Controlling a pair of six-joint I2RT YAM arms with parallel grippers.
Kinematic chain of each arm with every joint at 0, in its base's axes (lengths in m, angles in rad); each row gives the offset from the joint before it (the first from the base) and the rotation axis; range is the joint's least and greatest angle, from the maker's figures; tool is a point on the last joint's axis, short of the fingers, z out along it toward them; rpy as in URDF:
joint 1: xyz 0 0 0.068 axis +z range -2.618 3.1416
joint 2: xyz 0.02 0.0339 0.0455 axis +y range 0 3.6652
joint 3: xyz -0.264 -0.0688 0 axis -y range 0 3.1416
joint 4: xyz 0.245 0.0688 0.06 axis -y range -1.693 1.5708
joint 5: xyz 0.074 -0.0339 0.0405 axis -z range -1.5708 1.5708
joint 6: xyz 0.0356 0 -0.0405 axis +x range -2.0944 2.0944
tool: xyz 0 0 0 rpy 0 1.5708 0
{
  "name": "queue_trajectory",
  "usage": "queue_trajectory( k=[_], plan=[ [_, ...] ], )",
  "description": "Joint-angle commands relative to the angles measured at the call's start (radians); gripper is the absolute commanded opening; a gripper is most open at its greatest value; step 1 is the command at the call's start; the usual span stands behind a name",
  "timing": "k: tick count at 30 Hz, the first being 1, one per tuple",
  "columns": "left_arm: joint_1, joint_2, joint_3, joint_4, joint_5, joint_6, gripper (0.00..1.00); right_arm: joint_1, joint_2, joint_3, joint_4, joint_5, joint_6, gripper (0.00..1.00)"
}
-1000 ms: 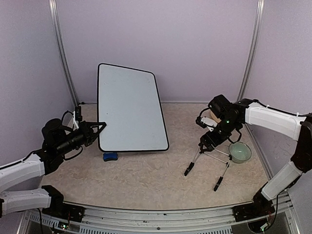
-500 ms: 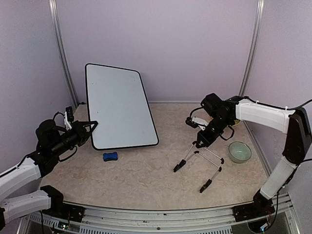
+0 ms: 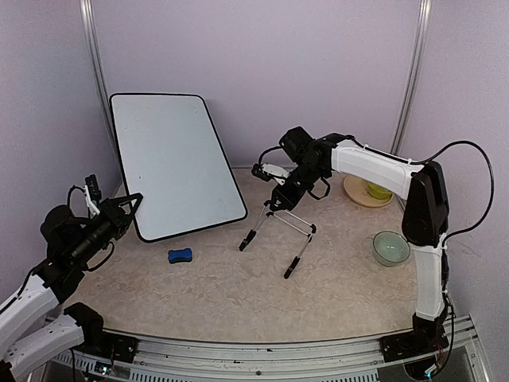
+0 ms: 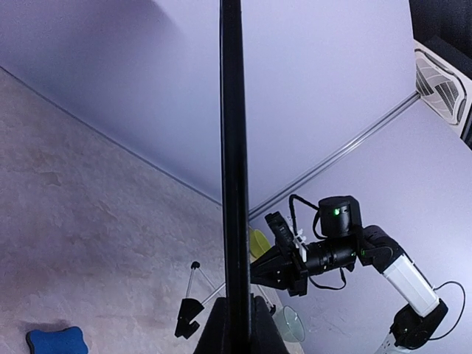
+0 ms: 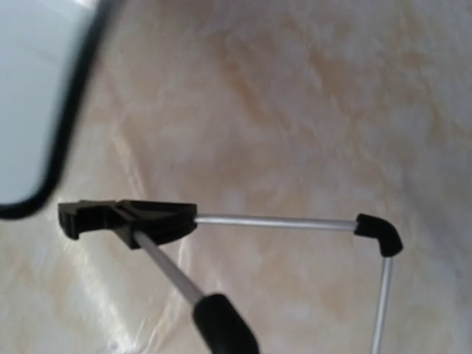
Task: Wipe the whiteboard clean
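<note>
Whiteboard (image 3: 175, 163) held at the left of the counter (image 3: 238, 294), wire stand (image 3: 247, 239) held at the right.

The left end effector (image 3: 131, 203) is clamped on the black frame at the board's lower left corner; in its wrist view the frame runs straight up between the fingers. The board stands steeply tilted, its white face towards the arms, near the back left wall; whether its lower edge touches the counter cannot be told. The right end effector (image 3: 276, 196) is closed on the top of the stand, whose two legs slant down to the counter. A blue eraser (image 3: 180, 255) lies just in front of the board's lower edge. A green bowl (image 3: 391, 248) and a plate (image 3: 358, 195) sit well apart to the right.
</note>
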Motion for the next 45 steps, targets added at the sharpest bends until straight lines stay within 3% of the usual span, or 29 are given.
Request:
queue_trajectory(
  k=[1,4,9,10,14,18,20,29,34,37,38,41,45],
  plan=[
    [0.010,-0.083,0.002,0.270,-0.072,0.008,0.00,0.003,0.060,0.066,-0.023,-0.055,-0.011,0.15],
    [0.008,-0.104,-0.017,0.293,-0.074,-0.002,0.00,0.003,0.040,0.046,0.013,-0.071,0.012,0.32],
    [0.006,-0.109,-0.049,0.375,-0.056,-0.019,0.00,-0.002,-0.098,-0.053,0.149,-0.099,0.108,0.68],
    [0.005,-0.107,-0.054,0.392,-0.054,-0.024,0.00,-0.004,-0.127,-0.073,0.174,-0.102,0.131,0.71],
    [-0.006,-0.082,-0.062,0.452,-0.023,-0.044,0.00,-0.039,-0.267,-0.200,0.304,-0.210,0.241,0.73],
    [-0.048,-0.032,-0.062,0.526,0.016,-0.062,0.00,-0.083,-0.404,-0.396,0.569,-0.366,0.350,0.81],
    [-0.089,0.001,-0.059,0.569,0.034,-0.065,0.00,-0.105,-0.414,-0.398,0.646,-0.403,0.372,0.85],
    [-0.408,0.114,-0.050,0.745,-0.063,0.063,0.00,-0.163,-0.258,-0.286,0.821,-0.621,0.558,0.86],
    [-0.511,0.191,-0.037,0.796,-0.099,0.103,0.00,-0.163,-0.296,-0.397,0.998,-0.733,0.671,0.80],
    [-0.550,0.219,-0.037,0.810,-0.124,0.128,0.00,-0.163,-0.325,-0.453,1.054,-0.809,0.719,0.59],
    [-0.556,0.221,-0.038,0.808,-0.134,0.136,0.00,-0.164,-0.335,-0.471,1.084,-0.845,0.739,0.46],
    [-0.561,0.220,-0.048,0.803,-0.166,0.145,0.00,-0.166,-0.359,-0.513,1.157,-0.939,0.802,0.22],
    [-0.561,0.211,-0.064,0.807,-0.223,0.144,0.00,-0.170,-0.402,-0.563,1.232,-1.002,0.846,0.11]
  ],
)
